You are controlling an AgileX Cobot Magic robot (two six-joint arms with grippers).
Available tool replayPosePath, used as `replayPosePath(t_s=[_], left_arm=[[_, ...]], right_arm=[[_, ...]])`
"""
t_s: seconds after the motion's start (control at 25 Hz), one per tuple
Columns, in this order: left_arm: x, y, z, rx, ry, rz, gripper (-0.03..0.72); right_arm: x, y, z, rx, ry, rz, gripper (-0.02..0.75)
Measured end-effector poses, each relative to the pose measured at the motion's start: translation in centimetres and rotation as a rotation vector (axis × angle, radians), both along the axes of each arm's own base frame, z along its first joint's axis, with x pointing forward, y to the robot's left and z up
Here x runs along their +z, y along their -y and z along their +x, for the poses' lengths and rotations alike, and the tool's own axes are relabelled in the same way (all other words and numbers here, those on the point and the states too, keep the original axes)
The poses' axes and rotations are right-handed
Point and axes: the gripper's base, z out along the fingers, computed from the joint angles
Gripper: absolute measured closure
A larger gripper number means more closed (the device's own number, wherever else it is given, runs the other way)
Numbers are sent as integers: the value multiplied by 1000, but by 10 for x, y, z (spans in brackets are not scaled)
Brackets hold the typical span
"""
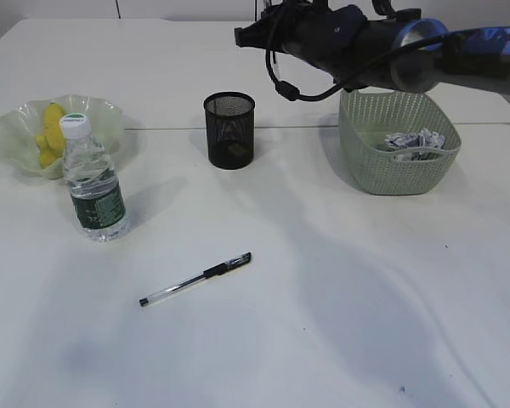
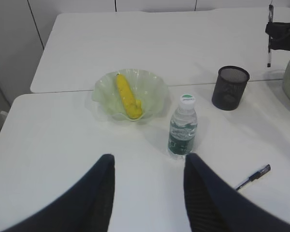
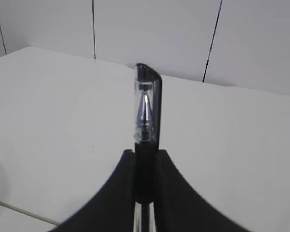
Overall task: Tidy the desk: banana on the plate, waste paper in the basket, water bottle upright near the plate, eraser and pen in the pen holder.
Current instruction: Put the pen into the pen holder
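Right wrist view: your right gripper (image 3: 145, 170) is clamped on the held pen (image 3: 147, 106), which stands upright between the jaws with its clear end up. In the exterior view that arm reaches in from the right, high above the far side of the desk (image 1: 323, 297), just beyond the holder (image 1: 229, 129) and not yet over its mouth. Your left gripper (image 2: 147, 193) hangs with its jaws apart, holding nothing, on the near left. The banana (image 1: 49, 136) lies in the plate (image 1: 110, 115); the bottle (image 1: 93, 191) stands upright just beside it; the paper (image 1: 415, 140) sits in the basket (image 1: 399, 174). A pale scrap at the bottom of the holder may be the eraser, though the mesh blurs it. A loose pen (image 1: 195, 278) lies near the middle of the desk. The risk from here is probably a miss: release before you are centred over the holder and the held pen could strike the rim and fall outside, or knock the light mesh cup over. The grip is high on the barrel, so a quick swing could tilt the pen.
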Motion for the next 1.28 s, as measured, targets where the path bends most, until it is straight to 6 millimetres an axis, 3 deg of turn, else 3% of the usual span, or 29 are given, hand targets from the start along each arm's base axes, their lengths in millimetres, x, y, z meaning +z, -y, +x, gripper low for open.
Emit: replayPosePath(t_s=[0.32,0.72,1.28], left_arm=[[1,-1,12,3,-14,-1,363],[3,-1,14,4,7,-1,363],[3,-3,14,16,10,14,363]], right_arm=[[-4,-5,11,-16,-20,166,694],[-7,-8,13,-6,-59,254,694],[-26,-12,17,13,-122,270,694]])
